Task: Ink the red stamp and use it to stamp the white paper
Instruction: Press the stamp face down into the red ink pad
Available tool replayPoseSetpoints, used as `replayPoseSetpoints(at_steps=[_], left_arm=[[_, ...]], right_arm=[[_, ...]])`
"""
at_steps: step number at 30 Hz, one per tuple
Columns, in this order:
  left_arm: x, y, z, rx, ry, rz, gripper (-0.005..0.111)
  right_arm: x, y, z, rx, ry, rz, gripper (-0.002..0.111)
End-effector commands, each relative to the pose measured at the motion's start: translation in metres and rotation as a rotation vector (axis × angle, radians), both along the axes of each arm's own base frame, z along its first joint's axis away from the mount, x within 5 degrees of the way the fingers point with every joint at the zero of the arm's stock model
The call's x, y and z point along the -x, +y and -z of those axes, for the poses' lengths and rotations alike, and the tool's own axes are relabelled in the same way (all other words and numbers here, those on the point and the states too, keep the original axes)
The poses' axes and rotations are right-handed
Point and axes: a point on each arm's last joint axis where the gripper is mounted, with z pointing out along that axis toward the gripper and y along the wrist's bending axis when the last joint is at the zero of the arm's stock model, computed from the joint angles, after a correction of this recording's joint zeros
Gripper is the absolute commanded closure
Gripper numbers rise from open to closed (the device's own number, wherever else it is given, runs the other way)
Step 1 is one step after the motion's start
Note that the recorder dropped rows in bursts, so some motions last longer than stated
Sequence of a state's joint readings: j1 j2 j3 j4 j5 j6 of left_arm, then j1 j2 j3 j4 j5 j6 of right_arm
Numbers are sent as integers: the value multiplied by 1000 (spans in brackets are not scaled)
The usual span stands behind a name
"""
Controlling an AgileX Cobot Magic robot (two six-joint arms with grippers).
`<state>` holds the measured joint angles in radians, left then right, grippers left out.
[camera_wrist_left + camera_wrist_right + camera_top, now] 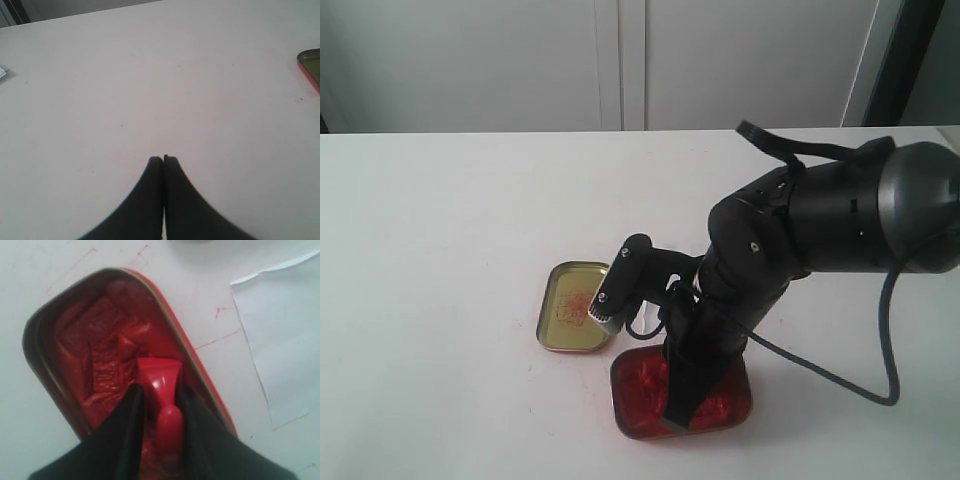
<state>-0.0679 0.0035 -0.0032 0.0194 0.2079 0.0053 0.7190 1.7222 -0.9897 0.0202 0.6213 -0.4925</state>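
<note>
**Exterior view.** The right gripper (678, 405) is seen reaching down into the open ink tin (625, 415), judged to be the inking step. The lid (572, 305) is laid just beside it on the tabletop (440, 250). Stamp and paper are hidden behind the arm.

**Left wrist view.** The left gripper (163, 160) is held over bare tabletop, jaws pressed together, nothing carried.

**Right wrist view.** The red stamp (157, 372) is clamped by its handle between the jaws, base at the paste. Contact cannot be told. The white paper (280, 335) is laid near the tin and partly cut off.
</note>
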Motion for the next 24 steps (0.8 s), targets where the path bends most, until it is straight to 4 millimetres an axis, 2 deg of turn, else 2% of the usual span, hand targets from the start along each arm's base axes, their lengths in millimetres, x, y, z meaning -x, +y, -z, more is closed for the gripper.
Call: replayPoseSetpoints(at_steps=[1, 5, 13, 24], left_arm=[[0, 0, 1, 0, 1, 1, 107], [0, 0, 1, 0, 1, 1, 107], [0, 0, 1, 0, 1, 1, 107], [0, 0, 1, 0, 1, 1, 107]], right_arm=[[1, -1, -11, -33, -30, 7, 108], [2, -2, -20, -51, -49, 8, 108], [2, -2, -21, -53, -52, 8, 108], [2, 4, 9, -31, 67, 54, 108]])
